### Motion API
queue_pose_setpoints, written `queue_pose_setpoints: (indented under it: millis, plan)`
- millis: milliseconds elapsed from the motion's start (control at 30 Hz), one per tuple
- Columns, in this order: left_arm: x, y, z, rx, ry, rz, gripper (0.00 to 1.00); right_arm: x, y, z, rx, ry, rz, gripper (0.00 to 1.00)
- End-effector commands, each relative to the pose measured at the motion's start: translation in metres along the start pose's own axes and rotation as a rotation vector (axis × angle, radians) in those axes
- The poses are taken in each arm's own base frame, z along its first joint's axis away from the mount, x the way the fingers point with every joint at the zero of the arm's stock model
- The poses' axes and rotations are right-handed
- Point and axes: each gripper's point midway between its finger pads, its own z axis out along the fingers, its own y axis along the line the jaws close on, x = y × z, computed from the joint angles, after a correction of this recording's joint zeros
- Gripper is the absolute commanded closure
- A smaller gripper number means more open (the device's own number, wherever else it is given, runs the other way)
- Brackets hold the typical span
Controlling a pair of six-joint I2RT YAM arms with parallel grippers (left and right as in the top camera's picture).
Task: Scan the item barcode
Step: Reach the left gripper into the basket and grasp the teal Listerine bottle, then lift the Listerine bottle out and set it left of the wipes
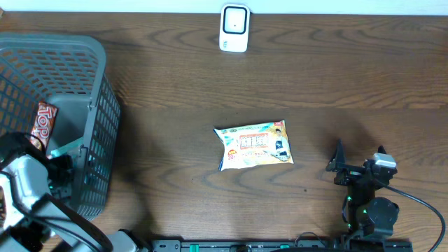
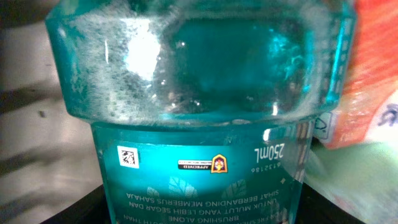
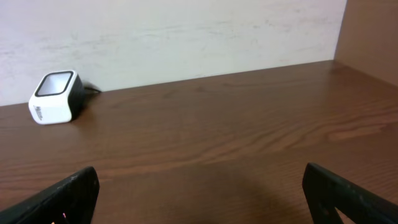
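A teal mouthwash bottle fills the left wrist view, its label upside down with a small square code; no striped barcode shows. My left gripper is inside the grey basket, and its dark fingers press against both sides of the bottle. From overhead only a teal sliver of the bottle shows beside the left gripper. The white scanner stands at the table's far edge, also seen as the scanner in the right wrist view. My right gripper rests open and empty at the front right, wide apart.
A flat snack packet lies mid-table. The basket also holds a red "Top" bar and an orange packet right beside the bottle. The basket's mesh walls surround the left gripper closely.
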Motion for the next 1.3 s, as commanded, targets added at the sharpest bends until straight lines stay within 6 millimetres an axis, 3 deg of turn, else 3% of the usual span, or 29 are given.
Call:
queue_pose_setpoints:
  millis: [0,200,400,567,667,767,900,1067,1100,1167,1267]
  plan:
    - [-0.010,-0.041,-0.057,0.216,-0.063,0.063,0.57,0.001,0.000,0.000,0.003,0.000,-0.013,0.01]
    - [-0.019,-0.059,-0.126,0.426,-0.176,0.066,0.57,0.001,0.000,0.000,0.003,0.000,-0.014,0.01]
    - [-0.016,-0.087,-0.204,0.737,-0.236,0.086,0.57,0.001,0.000,0.000,0.003,0.000,-0.013,0.01]
    - [0.019,-0.130,-0.277,1.090,-0.019,0.112,0.57,0.001,0.000,0.000,0.003,0.000,-0.013,0.01]
    - [0.040,-0.142,-0.309,1.232,0.103,0.163,0.57,0.001,0.000,0.000,0.003,0.000,-0.013,0.01]
    - [0.079,-0.146,-0.335,1.330,0.255,0.291,0.57,0.001,0.000,0.000,0.003,0.000,-0.014,0.01]
    - [0.143,-0.142,-0.344,1.355,0.383,0.490,0.57,0.001,0.000,0.000,0.002,0.000,-0.013,0.01]
    - [0.251,-0.120,-0.345,1.394,0.390,0.914,0.57,0.001,0.000,0.000,0.002,0.000,-0.013,0.01]
    - [0.271,-0.111,-0.338,1.380,0.365,1.003,0.57,0.001,0.000,0.000,0.003,0.000,-0.013,0.01]
    - [0.301,-0.093,-0.305,1.260,0.261,1.159,0.57,0.001,0.000,0.000,0.003,0.000,-0.013,0.01]
    - [0.318,-0.064,-0.241,0.972,0.086,1.308,0.57,0.001,0.000,0.000,0.002,0.000,-0.014,0.01]
